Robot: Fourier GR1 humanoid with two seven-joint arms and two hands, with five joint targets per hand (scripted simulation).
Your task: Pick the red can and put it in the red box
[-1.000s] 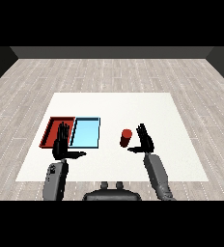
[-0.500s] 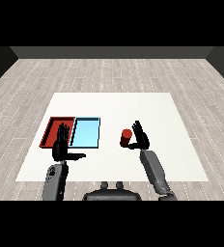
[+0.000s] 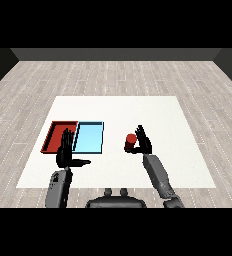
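The red can (image 3: 130, 142) stands upright on the white table, right of the trays. My right hand (image 3: 143, 143) is right beside it on its right side, fingers straight and open, apparently touching the can without curling round it. The red tray (image 3: 57, 134) lies at the left with the light blue tray (image 3: 89, 137) directly to its right. My left hand (image 3: 66, 154) hovers open at the near edge of the two trays, fingers up and thumb stretched to the right.
The white table (image 3: 153, 112) stretches wide behind and to the right of the can. Grey wooden floor surrounds the table.
My right hand has moved left and closed in on the red can, now at its side. The left hand has stayed in place.
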